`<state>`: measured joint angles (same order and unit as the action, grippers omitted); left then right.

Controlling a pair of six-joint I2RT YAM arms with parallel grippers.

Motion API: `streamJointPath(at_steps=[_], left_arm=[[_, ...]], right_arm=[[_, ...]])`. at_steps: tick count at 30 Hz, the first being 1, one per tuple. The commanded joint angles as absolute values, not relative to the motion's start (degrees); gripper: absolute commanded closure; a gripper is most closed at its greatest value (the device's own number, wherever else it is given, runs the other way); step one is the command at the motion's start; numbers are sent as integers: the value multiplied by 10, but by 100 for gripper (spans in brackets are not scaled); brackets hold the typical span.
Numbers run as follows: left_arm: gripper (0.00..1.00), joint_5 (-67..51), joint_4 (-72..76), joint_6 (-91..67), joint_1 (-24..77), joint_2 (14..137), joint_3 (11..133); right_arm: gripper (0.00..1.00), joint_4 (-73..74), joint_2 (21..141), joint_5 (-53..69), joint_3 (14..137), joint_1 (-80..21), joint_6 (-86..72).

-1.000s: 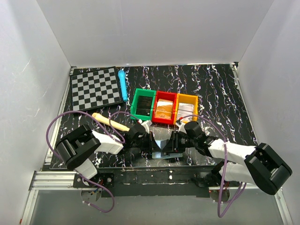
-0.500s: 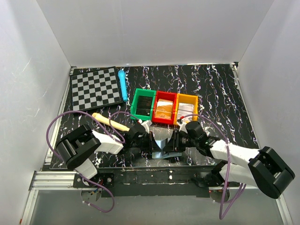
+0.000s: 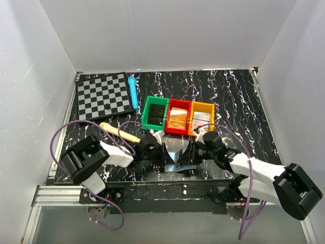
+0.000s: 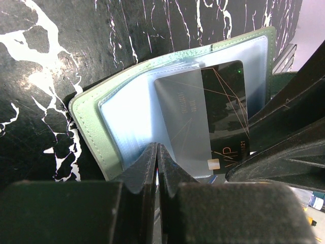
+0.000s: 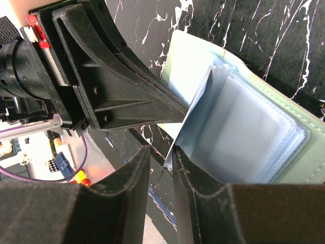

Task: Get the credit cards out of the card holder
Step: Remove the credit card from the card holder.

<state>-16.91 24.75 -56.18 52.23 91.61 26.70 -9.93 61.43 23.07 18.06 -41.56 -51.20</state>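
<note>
The card holder (image 3: 177,154) lies open near the table's front edge, between my two grippers. In the left wrist view it (image 4: 91,127) shows a grey-green rim and pale blue panels, with a black credit card (image 4: 226,112) partly out of a clear sleeve. My left gripper (image 4: 157,148) (image 3: 164,154) is shut on the near edge of the holder's inner panel. My right gripper (image 5: 160,151) (image 3: 191,154) is open, and a thin sheet edge from the holder (image 5: 254,127) stands between its jaws, against the right finger. Its fingers (image 4: 284,137) show at the card's right.
Green (image 3: 155,113), red (image 3: 178,116) and orange (image 3: 202,117) bins stand in a row just behind the holder. A chessboard (image 3: 103,95) and a blue pen (image 3: 133,91) lie at the back left. A wooden stick (image 3: 121,132) lies by the left arm.
The right arm has shifted, its elbow moving right and lower, and its gripper has edged a little right and up. The left arm has stayed still.
</note>
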Motion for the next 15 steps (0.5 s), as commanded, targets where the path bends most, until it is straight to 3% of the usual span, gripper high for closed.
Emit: streamJointPath(at_steps=[1,15], left_arm=[[100,-134,177,-544,520,934,242],[100,-135,179,-546,519,934,240]], right_arm=[[68,-113,596,230,183,-411,-508],[70,-69,587,211,184,-408,-497]])
